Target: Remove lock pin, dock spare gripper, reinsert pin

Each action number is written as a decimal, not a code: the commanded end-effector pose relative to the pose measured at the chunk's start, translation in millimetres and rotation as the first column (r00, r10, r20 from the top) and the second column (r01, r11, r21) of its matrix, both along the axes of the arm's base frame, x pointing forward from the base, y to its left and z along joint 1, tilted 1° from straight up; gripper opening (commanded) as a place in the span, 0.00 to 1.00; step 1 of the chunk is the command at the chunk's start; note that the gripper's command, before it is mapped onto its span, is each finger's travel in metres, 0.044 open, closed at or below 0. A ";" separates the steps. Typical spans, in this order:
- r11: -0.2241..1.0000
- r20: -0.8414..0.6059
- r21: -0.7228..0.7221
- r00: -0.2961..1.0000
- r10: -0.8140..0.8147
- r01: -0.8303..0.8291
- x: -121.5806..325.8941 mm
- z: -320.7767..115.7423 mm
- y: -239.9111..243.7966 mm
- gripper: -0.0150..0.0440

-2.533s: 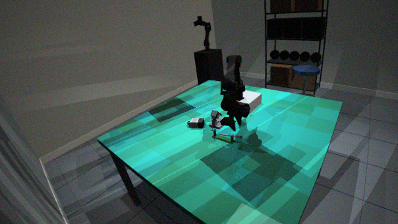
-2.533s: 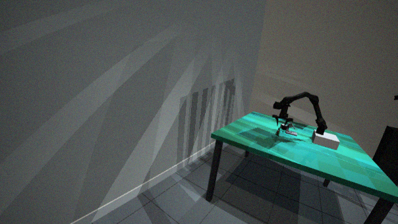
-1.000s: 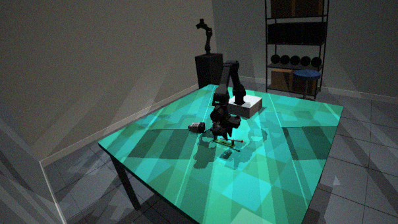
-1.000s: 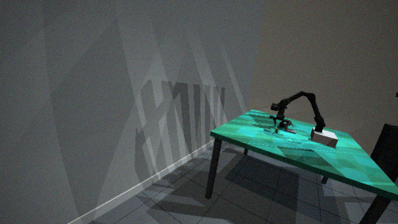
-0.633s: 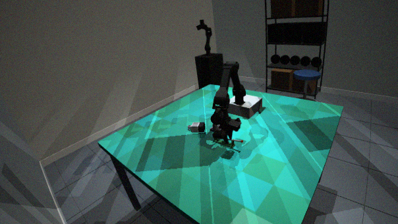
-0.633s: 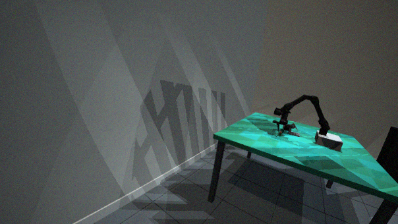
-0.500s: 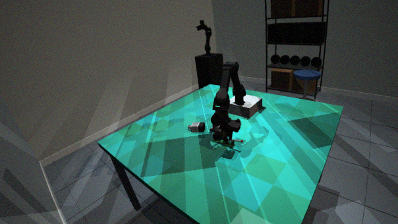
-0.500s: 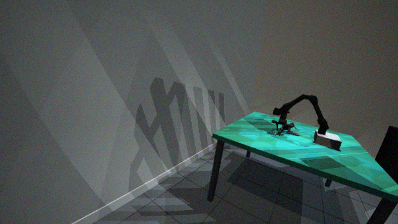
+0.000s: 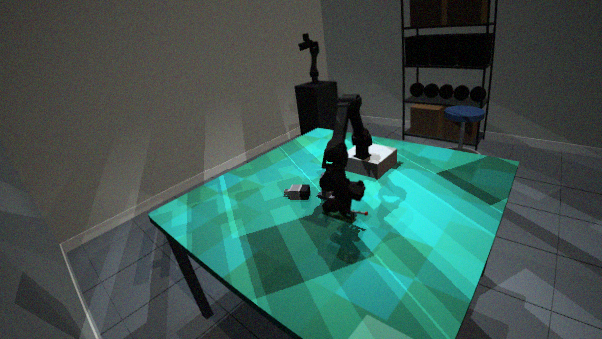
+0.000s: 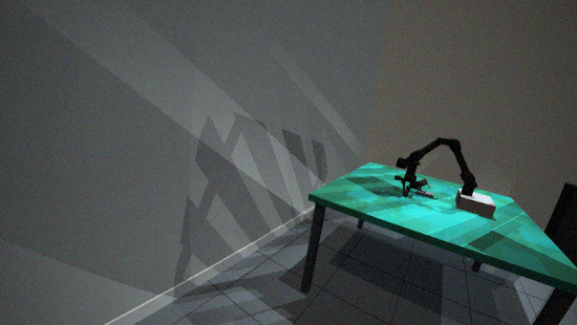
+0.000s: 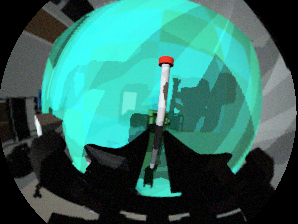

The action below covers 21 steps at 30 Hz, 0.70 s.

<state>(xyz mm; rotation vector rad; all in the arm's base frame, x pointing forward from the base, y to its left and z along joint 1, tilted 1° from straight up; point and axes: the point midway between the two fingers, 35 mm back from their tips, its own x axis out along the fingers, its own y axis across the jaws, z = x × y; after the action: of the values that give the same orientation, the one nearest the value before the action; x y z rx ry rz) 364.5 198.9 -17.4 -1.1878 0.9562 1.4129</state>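
Observation:
The lock pin (image 11: pixel 162 95) shows in the wrist view as a pale shaft with a red head. Its head (image 9: pixel 365 213) also shows in the top view. My gripper (image 11: pixel 156 132) is low over the table with fingers partly open, one each side of the pin's shaft, with a narrow gap beside it. A small greenish mount (image 11: pixel 151 118) shows behind the shaft; the fingers and pin hide much of it, so I cannot tell how far the pin sits in its socket. The spare gripper (image 9: pixel 299 192), a small grey and black block, lies left of my arm in the top view.
The arm's white base box (image 9: pixel 384 153) (image 10: pixel 481 198) stands on the green table (image 9: pixel 199 211) (image 10: pixel 406 217). A shelf rack (image 9: pixel 450 67), a blue stool (image 9: pixel 464 113) and a dark pedestal (image 9: pixel 316 107) with another arm stand beyond the table.

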 end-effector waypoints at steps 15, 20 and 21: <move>1.000 -0.001 -0.002 1.000 0.000 0.000 -0.3 7.2 -0.6 0.25; 1.000 -0.010 -0.004 1.000 0.000 0.000 -2.6 15.6 -1.5 0.25; 1.000 -0.011 -0.005 1.000 0.000 0.000 -3.0 17.1 -1.8 0.25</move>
<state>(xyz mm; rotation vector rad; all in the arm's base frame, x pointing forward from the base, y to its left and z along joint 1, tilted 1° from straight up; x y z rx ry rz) 360.5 196.8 -7.4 -1.1830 0.9729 1.4213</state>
